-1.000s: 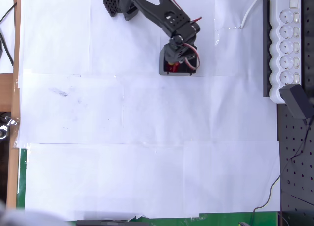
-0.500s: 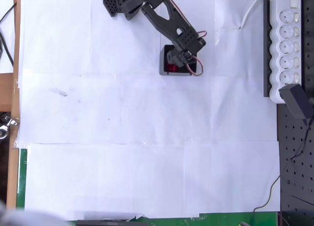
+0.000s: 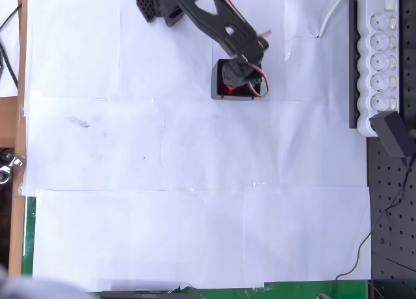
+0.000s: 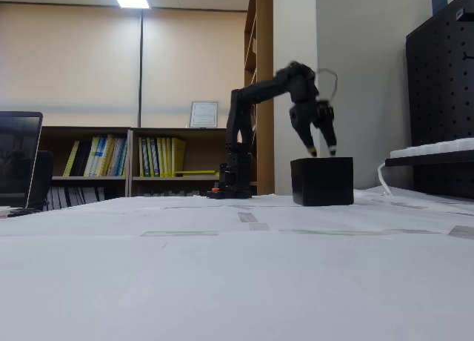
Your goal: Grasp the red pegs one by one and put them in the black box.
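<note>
The black box point(image 3: 217, 91) stands on the white paper near the arm's base. It appears as a dark cube point(image 4: 321, 181) in the fixed view. Inside it, a red patch of red pegs point(image 3: 225, 89) lies against the left wall. My gripper point(image 3: 243, 78) hangs right over the box. In the fixed view the gripper point(image 4: 322, 150) is just above the rim, pointing down, with its two fingertips apart and nothing between them. The arm covers the box's right half from above.
A white power strip point(image 3: 379, 58) on a black rail lies along the right edge, with a black plug point(image 3: 394, 134) at its near end. The arm's base point(image 3: 155, 3) sits at the top. A black pegboard point(image 3: 393, 214) borders the paper at the right.
My gripper has risen out of the box, swung a little right, then come back over it. The red pegs in the box show more now.
</note>
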Controlling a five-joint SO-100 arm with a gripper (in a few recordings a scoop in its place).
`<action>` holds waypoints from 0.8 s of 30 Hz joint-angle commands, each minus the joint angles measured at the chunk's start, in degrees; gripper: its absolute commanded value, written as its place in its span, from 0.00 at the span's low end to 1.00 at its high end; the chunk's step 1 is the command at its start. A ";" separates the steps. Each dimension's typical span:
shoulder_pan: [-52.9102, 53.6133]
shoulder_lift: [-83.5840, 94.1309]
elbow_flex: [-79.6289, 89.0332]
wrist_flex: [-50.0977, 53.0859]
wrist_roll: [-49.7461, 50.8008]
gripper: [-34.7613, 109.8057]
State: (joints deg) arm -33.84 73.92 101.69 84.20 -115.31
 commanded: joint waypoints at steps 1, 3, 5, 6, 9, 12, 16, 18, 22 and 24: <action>13.62 -17.93 -9.58 -5.45 7.21 0.35; 22.41 -26.46 -26.19 -14.50 14.24 0.34; 29.36 -31.38 -39.90 -21.80 20.21 0.31; 31.55 -32.87 -44.47 -24.08 21.62 0.28; 34.45 -36.83 -55.37 -28.21 23.91 0.24; 34.98 -44.38 -66.09 -28.83 25.31 0.24; 35.24 -58.36 -79.98 -27.07 25.75 0.24; 34.89 -63.28 -83.58 -24.17 25.14 0.24; 34.89 -68.99 -88.51 -19.42 25.40 0.24; 35.24 -71.89 -91.67 -19.25 25.40 0.24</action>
State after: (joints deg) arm 0.44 6.42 11.16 63.37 -89.21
